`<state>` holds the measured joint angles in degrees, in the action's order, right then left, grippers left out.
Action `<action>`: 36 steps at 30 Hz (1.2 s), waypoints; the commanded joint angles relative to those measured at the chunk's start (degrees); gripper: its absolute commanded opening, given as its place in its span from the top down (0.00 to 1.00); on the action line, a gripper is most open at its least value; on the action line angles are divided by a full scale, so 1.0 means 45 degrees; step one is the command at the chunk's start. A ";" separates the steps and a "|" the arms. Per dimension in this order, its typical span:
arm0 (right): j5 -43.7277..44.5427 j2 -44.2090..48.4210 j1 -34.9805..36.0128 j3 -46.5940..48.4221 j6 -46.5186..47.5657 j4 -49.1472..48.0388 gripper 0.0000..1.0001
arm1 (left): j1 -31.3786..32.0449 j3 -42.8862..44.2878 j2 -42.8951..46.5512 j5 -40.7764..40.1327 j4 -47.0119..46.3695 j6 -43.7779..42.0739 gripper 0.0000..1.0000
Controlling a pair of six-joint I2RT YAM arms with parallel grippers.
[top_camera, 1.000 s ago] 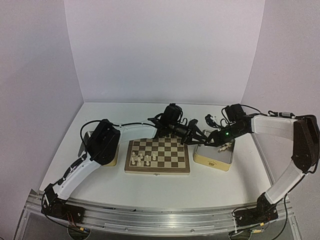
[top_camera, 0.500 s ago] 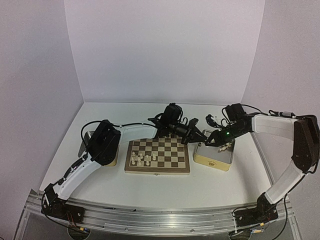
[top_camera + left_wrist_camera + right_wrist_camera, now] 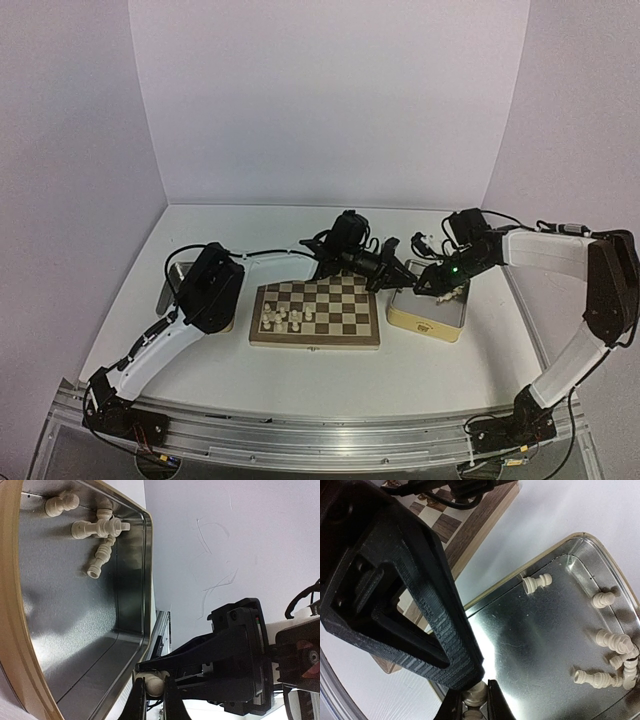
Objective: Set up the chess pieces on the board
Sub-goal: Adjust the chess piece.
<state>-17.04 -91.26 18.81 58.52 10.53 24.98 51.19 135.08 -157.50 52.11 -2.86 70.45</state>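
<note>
Cream pieces [image 3: 285, 318] are standing near-left on the board [image 3: 320, 342] from above, and your left gripper [image 3: 398, 278] and right gripper [image 3: 428, 288] are meeting over the right tin [image 3: 425, 325]. From the left wrist, you are seeing its jaws pinching shut on one piece [image 3: 151, 682] at the tin's rim. From the right wrist, those fingers [image 3: 495, 702] are clamping the same piece, with others lying loose inside the tin.

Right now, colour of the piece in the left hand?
Cream-white piece in the left hand; best in left wrist view.
</note>
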 commanded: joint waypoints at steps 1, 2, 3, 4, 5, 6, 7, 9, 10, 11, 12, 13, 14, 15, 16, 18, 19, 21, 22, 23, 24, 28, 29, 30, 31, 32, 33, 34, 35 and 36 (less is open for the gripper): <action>0.0704 0.0049 0.0020 -0.0176 0.0082 0.0211 0.84 | -0.0005 0.0648 -0.0338 -0.0573 0.0309 -0.0772 1.00; 0.0776 0.0039 0.0020 -0.0200 0.0060 0.0211 0.82 | -0.0006 0.0634 -0.0335 -0.0616 0.0358 -0.0835 1.00; 0.0848 0.0010 0.0020 -0.0210 0.0036 0.0211 0.80 | 0.0001 0.0613 -0.0328 -0.0679 0.0404 -0.0885 1.00; 0.0898 -0.0010 0.0016 -0.0210 0.0023 0.0211 0.78 | 0.0008 0.0598 -0.0303 -0.0707 0.0443 -0.0910 1.00; 0.0949 -0.0030 0.0015 -0.0220 0.0016 0.0206 0.77 | 0.0011 0.0586 -0.0282 -0.0757 0.0488 -0.0955 1.00; 0.1033 -0.0047 0.0012 -0.0229 0.0010 0.0198 0.76 | 0.0012 0.0575 -0.0257 -0.0815 0.0533 -0.1008 1.00; 0.1117 -0.0070 0.0014 -0.0230 0.0001 0.0192 0.75 | 0.0010 0.0554 -0.0216 -0.0863 0.0553 -0.1062 1.00; 0.1154 -0.0127 0.0017 -0.0230 0.0010 0.0191 0.75 | 0.0005 0.0494 -0.0136 -0.0913 0.0558 -0.1136 1.00; 0.1117 -0.0150 0.0013 -0.0230 0.0024 0.0192 0.76 | 0.0001 0.0476 -0.0106 -0.0924 0.0558 -0.1153 1.00; 0.1020 -0.0194 0.0011 -0.0230 0.0047 0.0191 0.80 | 0.0007 0.0472 -0.0092 -0.0932 0.0558 -0.1161 1.00; 0.0941 -0.0233 0.0014 -0.0218 0.0058 0.0192 0.82 | 0.0019 0.0470 -0.0092 -0.0934 0.0558 -0.1170 1.00; 0.0840 -0.0279 0.0011 -0.0191 0.0016 0.0191 0.83 | 0.0010 0.0457 -0.0094 -0.0928 0.0558 -0.1165 1.00; 0.0712 -0.0330 0.0008 -0.0157 -0.0036 0.0191 0.83 | 0.0009 0.0440 -0.0065 -0.0931 0.0558 -0.1163 1.00; 0.0604 -0.0363 0.0013 -0.0128 -0.0105 0.0192 0.81 | 0.0010 0.0422 -0.0048 -0.0934 0.0540 -0.1153 1.00; 0.0515 -0.0378 0.0017 -0.0105 -0.0163 0.0192 0.79 | 0.0010 0.0403 -0.0024 -0.0937 0.0519 -0.1146 1.00; 0.0468 -0.0380 -0.0005 -0.0078 -0.0271 0.0162 0.77 | 0.0014 0.0393 0.0049 -0.0940 0.0488 -0.1151 1.00; 0.0524 -0.0311 -0.0012 -0.0075 -0.0334 0.0135 0.76 | 0.0013 0.0393 0.0103 -0.0938 0.0489 -0.1164 1.00; 0.0603 -0.0085 -0.0047 -0.0092 -0.0465 0.0018 0.76 | 0.0002 0.0359 0.0240 -0.0957 0.0524 -0.1243 1.00; 0.0654 0.0095 -0.0126 -0.0073 -0.0536 -0.0035 0.76 | 0.0008 0.0292 0.0364 -0.1004 0.0555 -0.1347 1.00; 0.0741 0.0243 -0.0198 -0.0061 -0.0587 -0.0088 0.75 | 0.0003 0.0208 0.0513 -0.1049 0.0558 -0.1478 1.00; 0.0853 0.0398 -0.0266 -0.0031 -0.0662 -0.0117 0.75 | -0.0002 0.0087 0.0718 -0.1128 0.0825 -0.1731 1.00; 0.1187 0.1069 -0.0378 -0.0015 -0.0722 -0.0121 0.71 | 0.0009 -0.0408 0.1640 -0.1552 0.1953 -0.2816 1.00; 0.1267 0.1281 -0.0390 -0.0042 -0.0767 -0.0121 0.71 | 0.0019 -0.0521 0.1877 -0.1707 0.2330 -0.3174 1.00; 0.1324 0.1503 -0.0405 -0.0067 -0.0846 -0.0121 0.70 | 0.0011 -0.0679 0.2097 -0.1925 0.2731 -0.3571 1.00; 0.1384 0.1711 -0.0408 -0.0094 -0.0923 -0.0121 0.70 | 0.0010 -0.0815 0.2428 -0.2181 0.3131 -0.3935 1.00; 0.1449 0.1938 -0.0410 -0.0126 -0.0997 -0.0111 0.69 | 0.0010 -0.0951 0.2658 -0.2390 0.3594 -0.4238 1.00; 0.1594 0.2087 -0.0410 -0.0143 -0.1149 -0.0103 0.69 | 0.0010 -0.1048 0.2945 -0.2693 0.3873 -0.4655 1.00; 0.1711 0.2277 -0.0422 -0.0173 -0.1278 -0.0103 0.68 | 0.0010 -0.1102 0.3227 -0.2985 0.4256 -0.5013 1.00; 0.1872 0.2450 -0.0429 -0.0189 -0.1401 -0.0104 0.68 | 0.0012 -0.1165 0.3500 -0.3262 0.4630 -0.5355 1.00; 0.2062 0.2582 -0.0429 -0.0187 -0.1521 -0.0100 0.67 | 0.0014 -0.1238 0.3750 -0.3518 0.4962 -0.5668 1.00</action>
<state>-10.72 -83.53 17.04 57.95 6.53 25.06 51.37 130.03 -151.17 42.14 12.38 54.14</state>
